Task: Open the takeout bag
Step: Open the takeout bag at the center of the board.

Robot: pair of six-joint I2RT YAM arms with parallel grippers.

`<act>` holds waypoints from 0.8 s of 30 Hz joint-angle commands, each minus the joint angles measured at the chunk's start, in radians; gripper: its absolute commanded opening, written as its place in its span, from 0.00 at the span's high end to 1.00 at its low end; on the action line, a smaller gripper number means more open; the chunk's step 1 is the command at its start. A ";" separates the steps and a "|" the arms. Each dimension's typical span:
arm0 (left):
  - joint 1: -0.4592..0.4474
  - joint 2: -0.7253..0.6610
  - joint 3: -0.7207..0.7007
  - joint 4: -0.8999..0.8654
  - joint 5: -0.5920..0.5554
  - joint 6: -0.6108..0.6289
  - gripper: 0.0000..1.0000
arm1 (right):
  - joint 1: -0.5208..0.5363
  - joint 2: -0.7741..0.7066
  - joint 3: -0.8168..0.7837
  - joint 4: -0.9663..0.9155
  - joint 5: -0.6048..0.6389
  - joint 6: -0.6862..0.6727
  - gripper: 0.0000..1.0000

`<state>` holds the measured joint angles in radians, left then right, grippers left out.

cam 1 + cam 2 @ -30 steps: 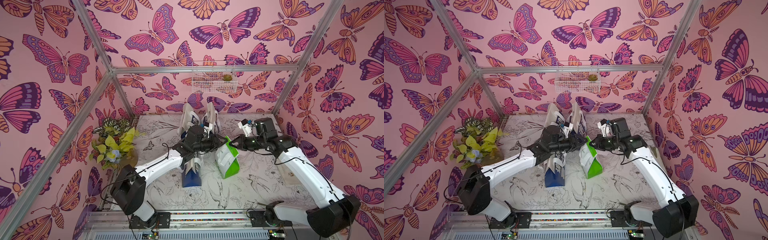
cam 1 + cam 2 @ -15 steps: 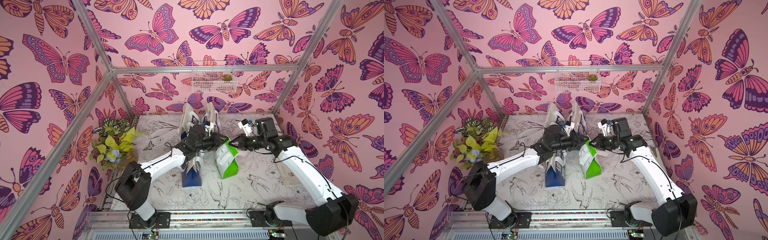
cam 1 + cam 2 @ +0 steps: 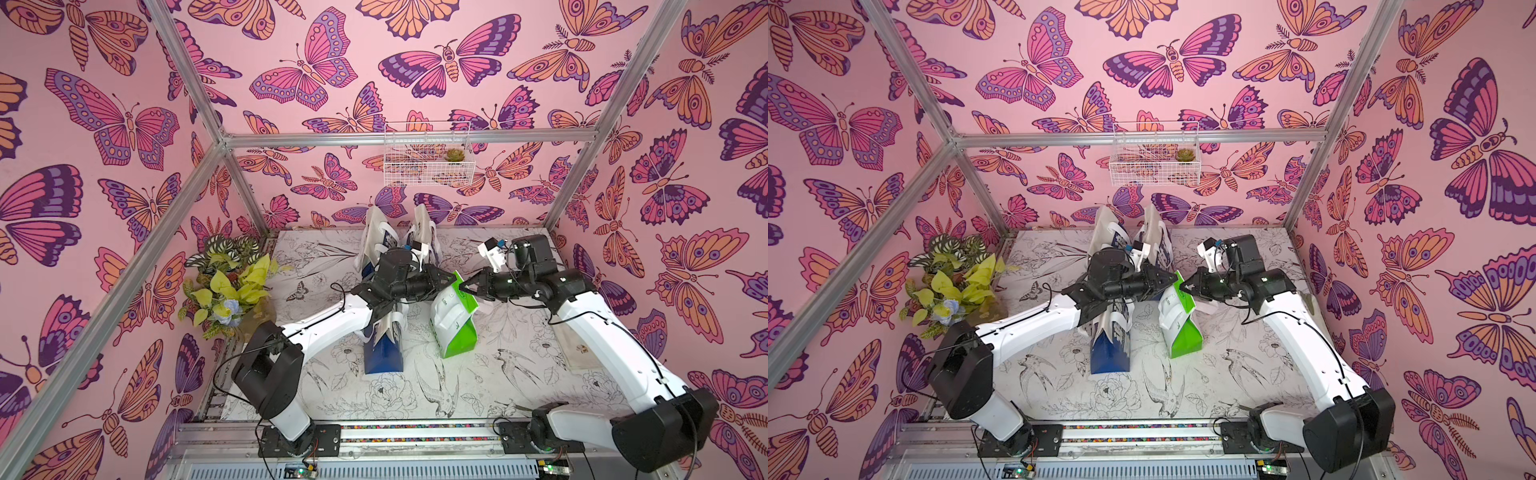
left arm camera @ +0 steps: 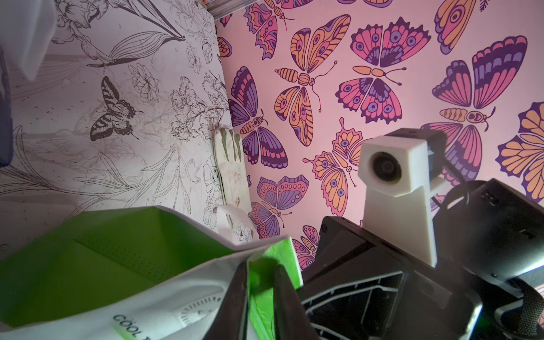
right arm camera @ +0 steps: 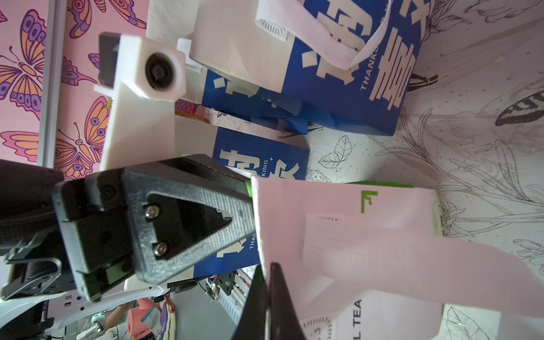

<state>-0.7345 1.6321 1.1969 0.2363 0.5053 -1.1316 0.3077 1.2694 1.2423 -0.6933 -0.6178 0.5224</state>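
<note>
Left wrist view gives the closest look at the grip. The left claw (image 4: 260,275) is narrowed onto one rim of the green-and-white takeout bag (image 4: 123,253). Green fabric fills the slim gap between its fingers, so it seems to be pinching that rim, though the contact sits low and blurred in the frame. Right wrist view shows the right claw (image 5: 267,273) pinched tight on the white wall at the opposite side of the bag's mouth.

In both top views the bag stands upright on the table (image 3: 498,386), a little toward 3 o'clock of its middle. A blue bag (image 3: 382,349) stands at its 9 o'clock, near but apart. The left claw meets the mouth from 9 o'clock and the right claw from 3 o'clock.

Reaching and gripping look done on both sides. The mouth looks partly parted, since the green lining shows inside. What remains, by my reading, is the spreading itself: draw the two rims apart toward 9 and 3 o'clock until the mouth stands wide, then let go.
</note>
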 commanded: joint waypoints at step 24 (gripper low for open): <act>-0.070 -0.193 -0.034 -0.258 -0.322 0.024 1.00 | 0.646 -0.372 -0.211 -0.045 0.875 0.076 0.59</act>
<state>-0.7902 1.4662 1.1847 -0.0303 0.2401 -1.0821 0.9173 0.8795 1.0985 -0.7944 0.1337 0.5442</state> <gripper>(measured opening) 0.047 0.407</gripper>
